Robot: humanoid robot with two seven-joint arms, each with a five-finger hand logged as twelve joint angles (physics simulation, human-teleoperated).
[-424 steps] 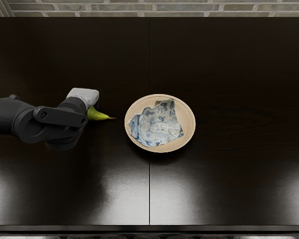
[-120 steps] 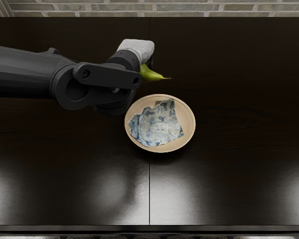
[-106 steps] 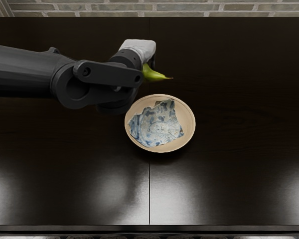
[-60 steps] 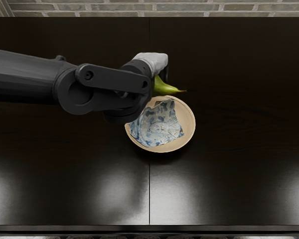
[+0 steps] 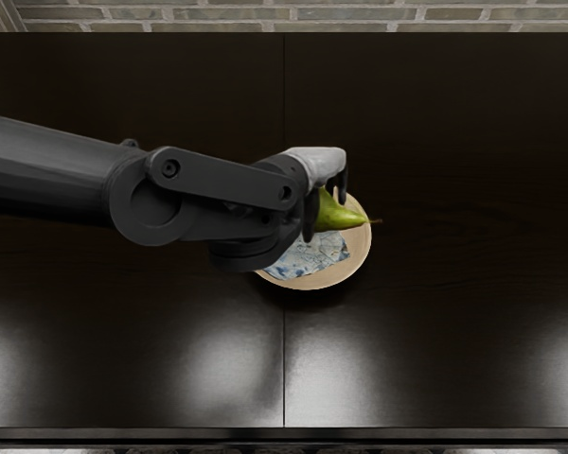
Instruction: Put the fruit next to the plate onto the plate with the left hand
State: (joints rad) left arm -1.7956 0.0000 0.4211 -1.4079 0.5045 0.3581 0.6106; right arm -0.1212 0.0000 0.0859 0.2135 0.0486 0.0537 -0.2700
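Reaching in from the left edge: the left arm [image 5: 66,175], dark grey and bulky, stretched across the dark glossy surface [image 5: 454,331]. At its end, the left hand [image 5: 324,175], pale grey on the back, poised over the upper right part of the plate [image 5: 358,255]. Dark fingers [image 5: 310,219] curled downward and closed round the fruit [image 5: 341,217]. Green, pear-like, broad end tucked under the hand, thin stem end pointing right, just past the plate's right rim. Seen over the plate's upper half; hard to judge from this slant whether touching the plate or held a little above it, though probably held above. Cream rim and a patch of blue-and-white pattern showing below and to the right of the hand, the plate's left side hidden behind wrist and forearm. Down the middle of the surface, a thin seam, passing under the arm. Along the top edge, a strip of brick wall [image 5: 360,13].
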